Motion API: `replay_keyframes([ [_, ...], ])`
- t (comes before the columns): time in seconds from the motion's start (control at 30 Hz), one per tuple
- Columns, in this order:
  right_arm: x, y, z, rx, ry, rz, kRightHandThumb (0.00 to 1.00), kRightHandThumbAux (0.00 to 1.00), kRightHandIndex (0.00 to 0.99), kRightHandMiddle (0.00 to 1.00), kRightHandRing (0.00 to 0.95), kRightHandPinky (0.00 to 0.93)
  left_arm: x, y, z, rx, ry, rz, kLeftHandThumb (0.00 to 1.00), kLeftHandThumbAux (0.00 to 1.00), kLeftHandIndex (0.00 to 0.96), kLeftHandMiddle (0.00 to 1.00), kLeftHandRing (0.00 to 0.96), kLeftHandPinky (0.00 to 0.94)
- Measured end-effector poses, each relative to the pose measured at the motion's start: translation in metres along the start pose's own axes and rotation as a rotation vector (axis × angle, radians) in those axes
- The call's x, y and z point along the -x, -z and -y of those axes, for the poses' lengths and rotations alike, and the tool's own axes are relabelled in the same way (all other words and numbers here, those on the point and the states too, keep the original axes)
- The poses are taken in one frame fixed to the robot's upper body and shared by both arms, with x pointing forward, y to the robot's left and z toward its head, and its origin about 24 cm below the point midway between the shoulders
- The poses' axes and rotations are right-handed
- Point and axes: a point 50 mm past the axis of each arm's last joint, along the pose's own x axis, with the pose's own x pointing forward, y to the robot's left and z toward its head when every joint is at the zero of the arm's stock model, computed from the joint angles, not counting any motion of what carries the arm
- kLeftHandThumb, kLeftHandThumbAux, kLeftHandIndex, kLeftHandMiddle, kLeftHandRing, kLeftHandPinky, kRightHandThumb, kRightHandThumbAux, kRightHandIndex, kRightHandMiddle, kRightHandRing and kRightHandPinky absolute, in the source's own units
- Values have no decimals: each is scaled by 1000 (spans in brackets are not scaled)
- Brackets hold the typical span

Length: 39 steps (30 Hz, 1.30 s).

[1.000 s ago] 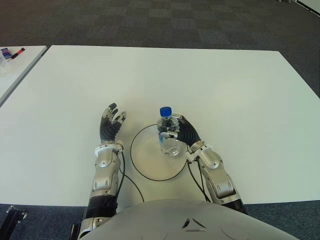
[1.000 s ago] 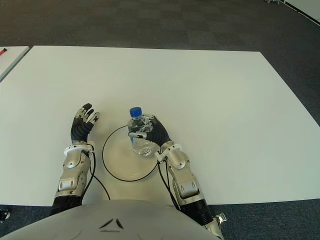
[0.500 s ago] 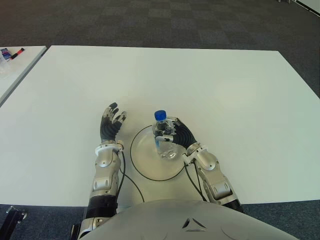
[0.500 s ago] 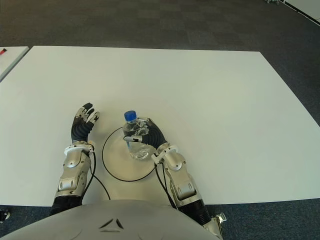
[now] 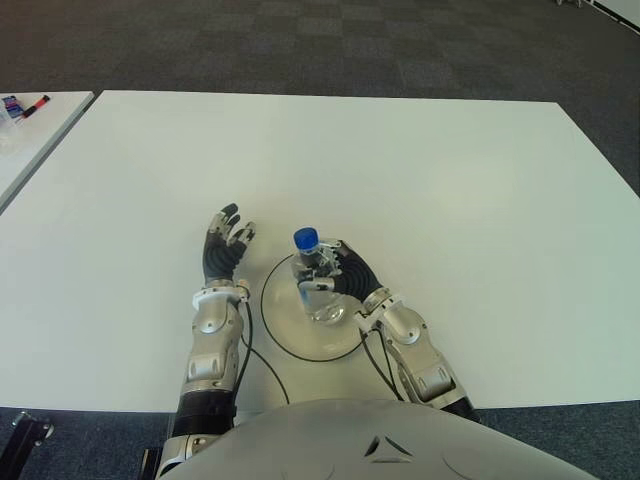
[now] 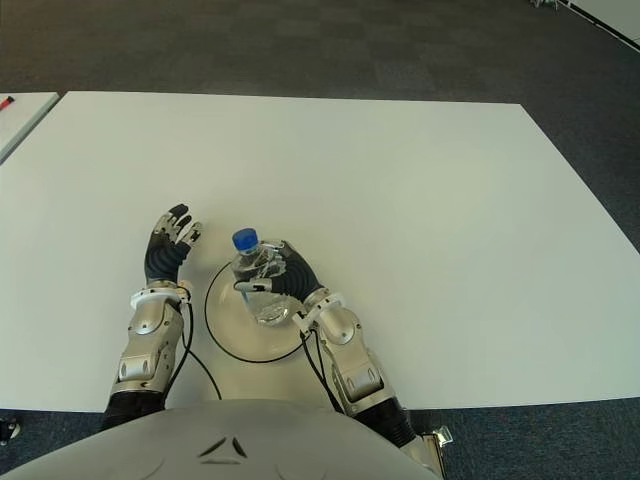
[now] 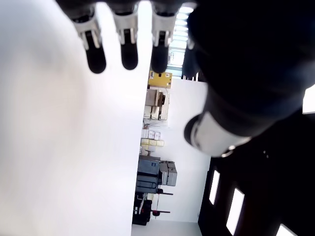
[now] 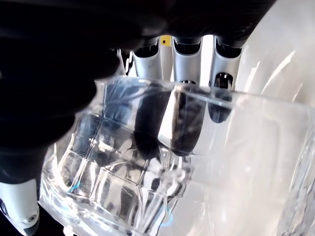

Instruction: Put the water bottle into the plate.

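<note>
A clear water bottle (image 5: 317, 283) with a blue cap (image 5: 305, 239) stands upright over the white plate (image 5: 285, 325), whose rim is black. My right hand (image 5: 345, 278) is shut on the bottle from its right side; the right wrist view shows the fingers (image 8: 187, 59) curled around the clear plastic (image 8: 147, 162). Whether the bottle's base touches the plate I cannot tell. My left hand (image 5: 224, 251) shows just left of the plate with fingers spread, holding nothing.
The white table (image 5: 420, 180) stretches wide ahead and to both sides. A second white table (image 5: 30, 135) stands at the far left with a red marker (image 5: 36, 103) on it. Black cables (image 5: 262, 368) run near the table's front edge.
My right hand has carried the bottle to the left and slightly down, from the plate's right rim to over its middle. The left hand has stayed in place.
</note>
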Motion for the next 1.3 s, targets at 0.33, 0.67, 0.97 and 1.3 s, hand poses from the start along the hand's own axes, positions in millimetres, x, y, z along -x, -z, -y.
replay_keyframes([
  [0.33,-1,1,0,22,1,-7,857,676,401,532,880,862,0,0,1,-8,2,2,375,819,178,133,112,167],
  [0.67,-4,1,-1,15,4,-8,858,675,404,534,881,847,1,0,0,-8,1,0,383,821,177,130,107,156],
  [0.97,-6,1,-1,18,3,-7,858,675,405,536,885,849,1,0,0,-9,1,-2,384,815,177,129,109,161],
  [1.3,-7,1,-1,22,6,-7,858,675,406,538,886,837,1,1,0,-10,1,-7,383,810,176,126,107,157],
])
